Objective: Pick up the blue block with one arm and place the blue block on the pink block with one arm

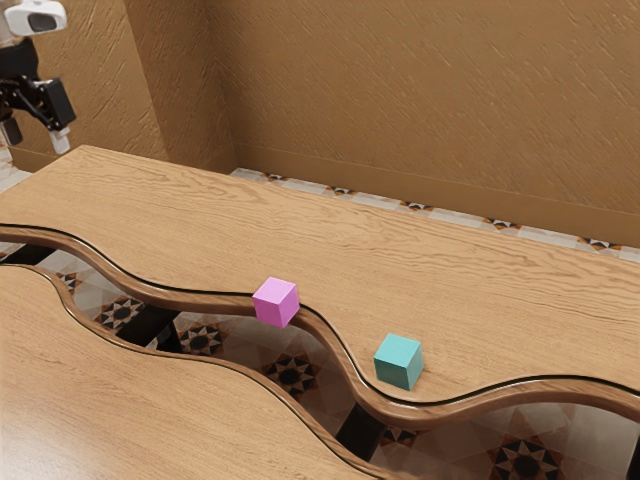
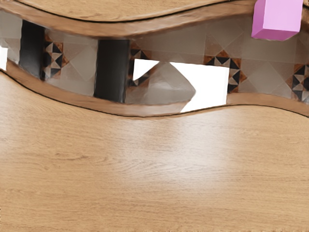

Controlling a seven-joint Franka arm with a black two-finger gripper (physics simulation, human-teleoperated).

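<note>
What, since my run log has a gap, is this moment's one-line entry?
phase: pre-grasp | black two-finger gripper: open, empty, raised | blue cube: on wooden table, untouched | pink cube: at table's edge, top bare

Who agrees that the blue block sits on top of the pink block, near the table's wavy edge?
Wrong in one respect: the exterior view shows the blue block resting on the table, apart from the pink block, not on top of it. Both do lie near the wavy edge.
</note>
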